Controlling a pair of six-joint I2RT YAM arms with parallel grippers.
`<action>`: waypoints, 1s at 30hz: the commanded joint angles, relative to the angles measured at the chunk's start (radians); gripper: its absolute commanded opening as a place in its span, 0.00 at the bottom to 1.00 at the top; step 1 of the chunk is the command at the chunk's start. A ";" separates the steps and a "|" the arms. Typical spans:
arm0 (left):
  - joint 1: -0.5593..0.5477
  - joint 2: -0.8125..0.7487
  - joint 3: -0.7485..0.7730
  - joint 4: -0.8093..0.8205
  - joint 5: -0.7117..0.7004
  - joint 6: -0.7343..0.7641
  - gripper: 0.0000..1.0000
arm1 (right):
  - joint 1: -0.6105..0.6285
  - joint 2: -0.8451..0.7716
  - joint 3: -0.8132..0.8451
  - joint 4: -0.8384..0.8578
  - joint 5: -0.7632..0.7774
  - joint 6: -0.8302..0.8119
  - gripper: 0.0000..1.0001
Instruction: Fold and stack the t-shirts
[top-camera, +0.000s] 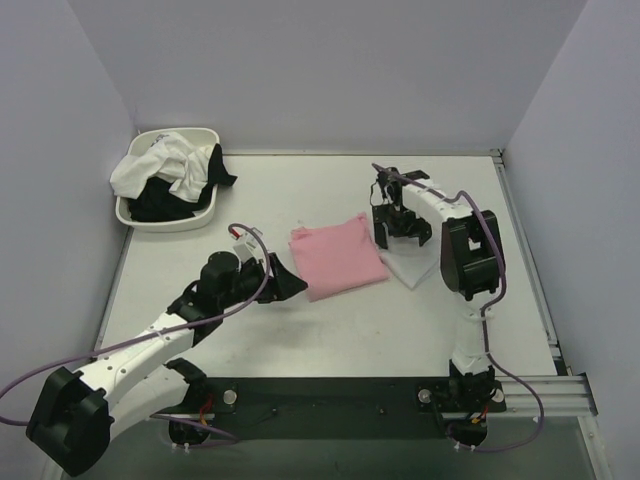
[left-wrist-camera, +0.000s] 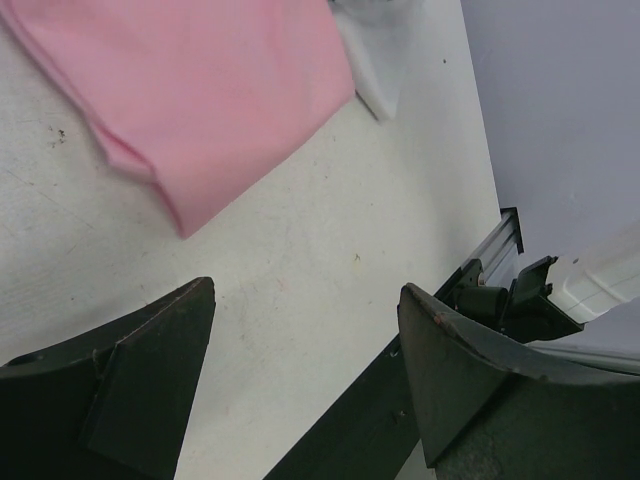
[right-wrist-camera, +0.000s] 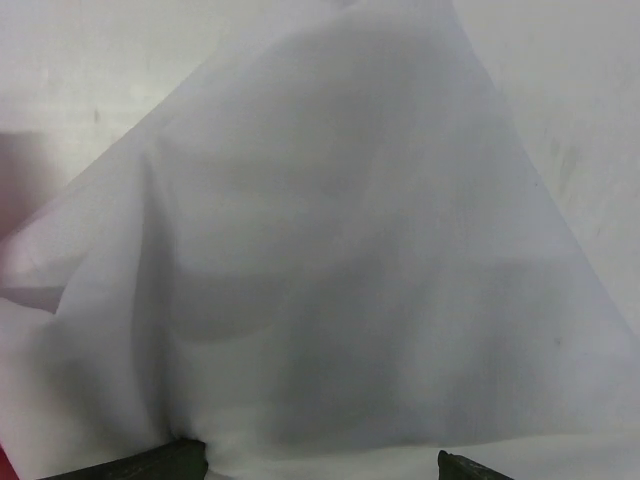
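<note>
A folded light pink t-shirt (top-camera: 338, 258) lies mid-table and fills the upper left of the left wrist view (left-wrist-camera: 200, 90). A white t-shirt (top-camera: 410, 266) pokes out from beside its right edge (left-wrist-camera: 375, 60). My left gripper (top-camera: 294, 280) hovers just left of the pink shirt, open (left-wrist-camera: 305, 295), with only bare table between its fingers. My right gripper (top-camera: 404, 238) points down over the white t-shirt. In its wrist view the white cloth (right-wrist-camera: 340, 260) fills the frame, and the gripper (right-wrist-camera: 320, 462) stands wide open with the cloth lying between the fingertips.
A white oval basin (top-camera: 190, 222) at the back left holds rumpled white (top-camera: 150, 165) and black t-shirts (top-camera: 212, 170). Walls close in the table on the left, back and right. A metal rail (top-camera: 560, 385) runs along the near right edge.
</note>
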 joint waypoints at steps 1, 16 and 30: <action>0.004 -0.056 0.053 -0.038 0.005 -0.001 0.83 | 0.052 -0.142 -0.222 -0.082 0.085 0.003 1.00; -0.015 -0.089 0.163 -0.301 -0.112 0.059 0.83 | 0.273 -0.633 -0.409 0.024 0.096 0.115 1.00; -0.016 -0.113 0.005 -0.260 -0.153 -0.018 0.83 | 0.312 -0.448 -0.322 0.427 -0.447 0.122 1.00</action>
